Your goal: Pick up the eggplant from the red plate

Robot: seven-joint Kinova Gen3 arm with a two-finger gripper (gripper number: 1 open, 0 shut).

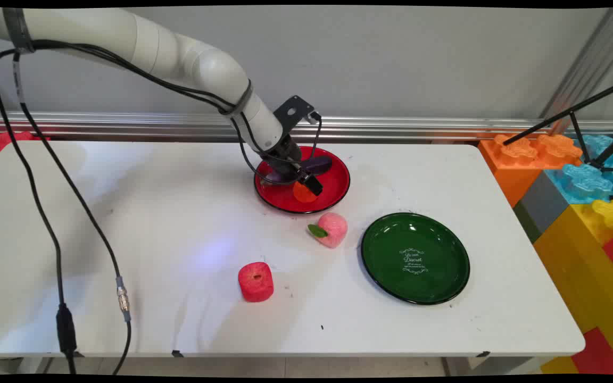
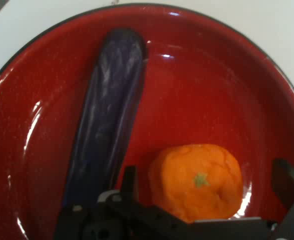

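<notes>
Where glossy red plate [image 2: 197, 75], lumpy orange [image 2: 197, 180]

A white bench [image 1: 445, 340] stands in front of a plain grey wall [image 1: 418, 58]. A shiny metal rail [image 1: 418, 127] runs along the wall's bottom. Big toy blocks [image 1: 578, 181], orange, blue, yellow and red, are stacked at the right. A black tripod [image 1: 583, 122] leans over them.

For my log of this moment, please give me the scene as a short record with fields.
hand: the hand is low over the red plate, its fingers open on either side of the orange
in red plate: orange and a dark purple eggplant, lying side by side
on table: pink peach with a green leaf, red apple
green plate: holds nothing, at the right of the peach
</notes>
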